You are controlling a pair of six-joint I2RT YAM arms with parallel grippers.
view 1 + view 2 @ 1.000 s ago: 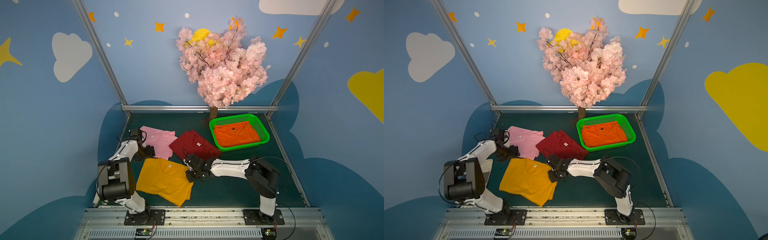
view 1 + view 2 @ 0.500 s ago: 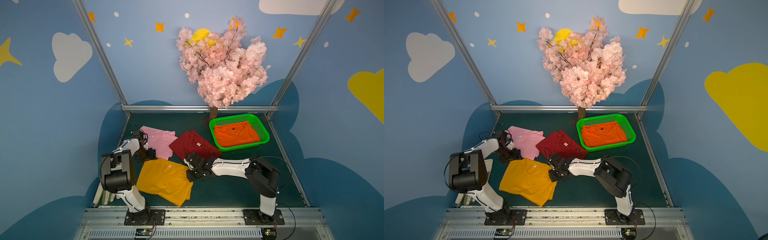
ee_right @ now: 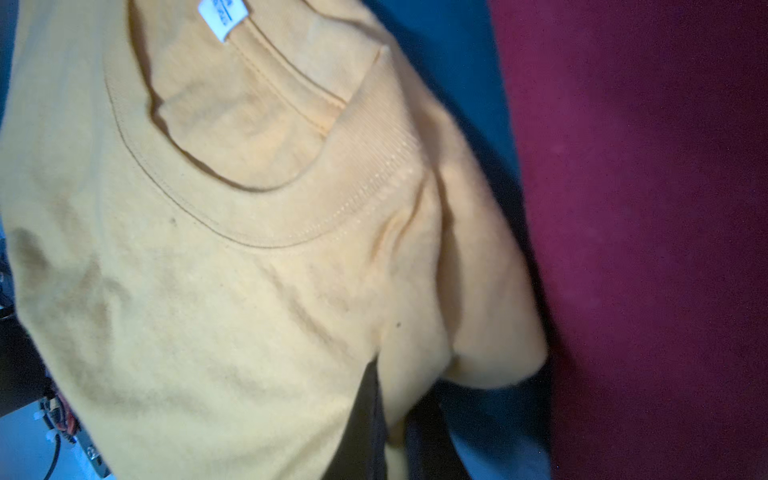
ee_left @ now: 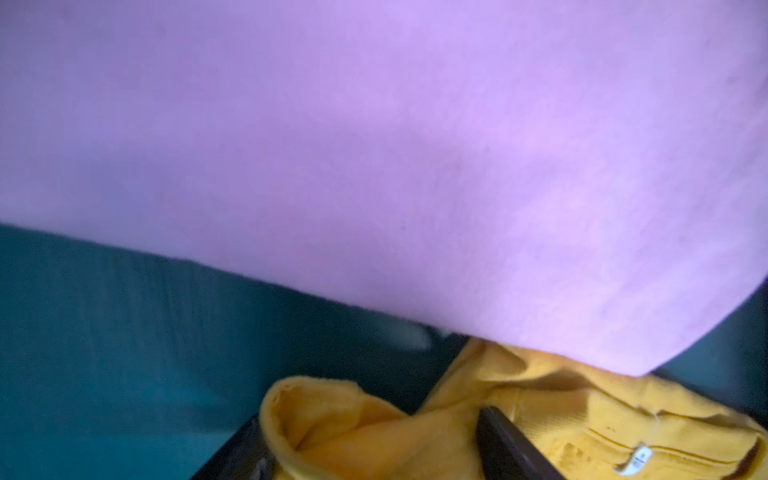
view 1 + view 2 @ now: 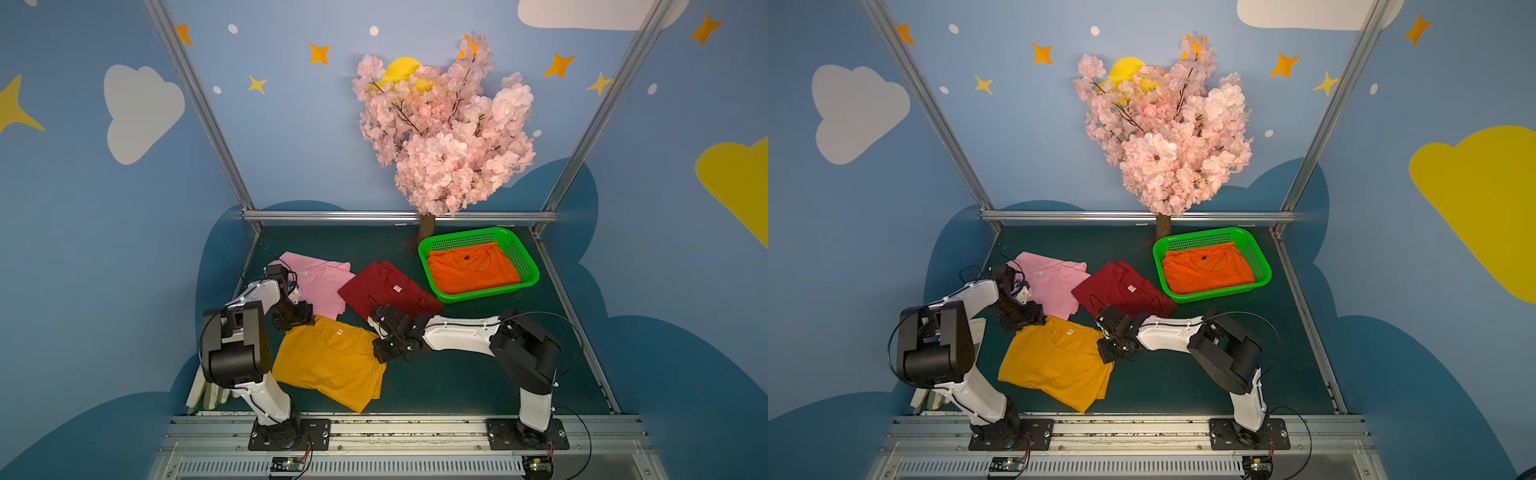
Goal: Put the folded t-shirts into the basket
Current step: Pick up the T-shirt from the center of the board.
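Top view, mustard t-shirt (image 5: 332,365), collar rearward, length seemingly fore-aft

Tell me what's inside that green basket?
One folded orange t-shirt lies inside the green basket, covering nearly its whole floor. Whether anything lies beneath the shirt cannot be seen.
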